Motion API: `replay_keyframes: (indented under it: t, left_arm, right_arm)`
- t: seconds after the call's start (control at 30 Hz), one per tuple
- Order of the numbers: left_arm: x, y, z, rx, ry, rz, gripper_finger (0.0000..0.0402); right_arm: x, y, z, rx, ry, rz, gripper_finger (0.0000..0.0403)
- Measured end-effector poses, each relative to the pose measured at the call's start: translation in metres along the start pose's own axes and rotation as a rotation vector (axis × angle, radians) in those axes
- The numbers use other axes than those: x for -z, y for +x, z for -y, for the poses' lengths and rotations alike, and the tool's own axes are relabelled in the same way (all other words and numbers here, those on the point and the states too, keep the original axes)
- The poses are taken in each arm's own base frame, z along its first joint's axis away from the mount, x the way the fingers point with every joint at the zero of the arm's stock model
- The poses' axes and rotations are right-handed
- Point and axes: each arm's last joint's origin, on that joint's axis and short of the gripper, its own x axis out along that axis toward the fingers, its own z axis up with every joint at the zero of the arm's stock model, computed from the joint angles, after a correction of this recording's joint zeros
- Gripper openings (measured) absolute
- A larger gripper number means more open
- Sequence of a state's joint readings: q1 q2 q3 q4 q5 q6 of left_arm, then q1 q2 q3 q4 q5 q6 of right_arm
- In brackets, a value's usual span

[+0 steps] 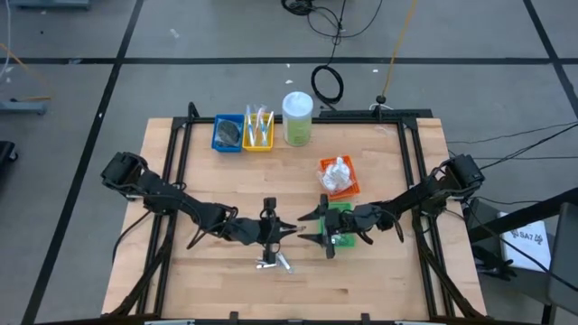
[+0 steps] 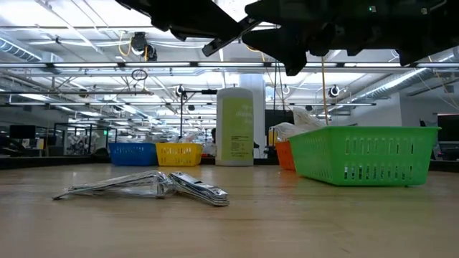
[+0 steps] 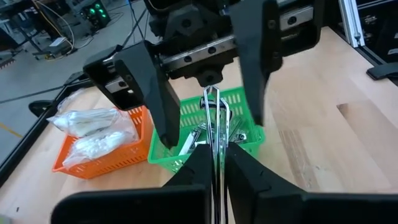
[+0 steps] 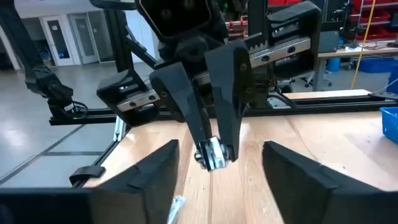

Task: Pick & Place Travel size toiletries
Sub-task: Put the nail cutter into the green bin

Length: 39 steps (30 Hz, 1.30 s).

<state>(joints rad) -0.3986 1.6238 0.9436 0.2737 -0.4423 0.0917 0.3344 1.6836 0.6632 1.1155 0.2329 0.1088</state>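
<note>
Wooden table [image 1: 379, 271], green tray [image 1: 346, 224] holding silvery sachets [image 3: 239, 133], orange tray [image 1: 340, 177] holding white packets [image 3: 93, 127]

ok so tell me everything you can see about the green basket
The green basket is a small plastic tray with slotted walls, as the low view shows. It sits upright on the wooden table, next to the orange tray. The left wrist view shows silvery sachets lying inside it. The right gripper, its fingers apart, hangs above its left side without touching it.
</note>
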Motion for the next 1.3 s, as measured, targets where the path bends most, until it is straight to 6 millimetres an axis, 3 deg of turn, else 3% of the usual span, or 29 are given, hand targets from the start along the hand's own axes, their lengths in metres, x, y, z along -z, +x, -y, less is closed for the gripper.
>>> replay_keyframes:
  t: [0.43, 0.63, 0.8, 1.03, 1.17, 1.3]
  left_arm:
    - [0.001, 0.000, 0.000, -0.002, -0.044, -0.009, 0.0015]
    - [0.001, 0.000, 0.000, 0.000, -0.118, -0.010, 0.0013]
    - [0.001, -0.001, 0.002, 0.003, -0.247, -0.010, 0.0095]
    - [-0.001, -0.009, 0.018, 0.051, -0.185, -0.004, 0.0233]
    - [0.001, -0.013, 0.026, 0.068, -0.159, -0.025, 0.0278]
    - [0.011, -0.017, 0.031, 0.075, -0.190, -0.123, 0.0298]
  right_arm:
    - [0.001, 0.000, 0.000, -0.002, -0.006, -0.007, 0.0047]
    - [0.001, 0.000, 0.000, -0.004, -0.016, -0.007, 0.0039]
    - [-0.001, -0.001, 0.000, 0.002, -0.019, -0.014, 0.0039]
    - [-0.019, -0.014, 0.001, 0.018, -0.042, -0.113, 0.0038]
    - [-0.032, -0.030, -0.003, 0.009, -0.021, -0.201, 0.0038]
    - [-0.032, -0.050, -0.007, 0.020, 0.072, -0.378, 0.0036]
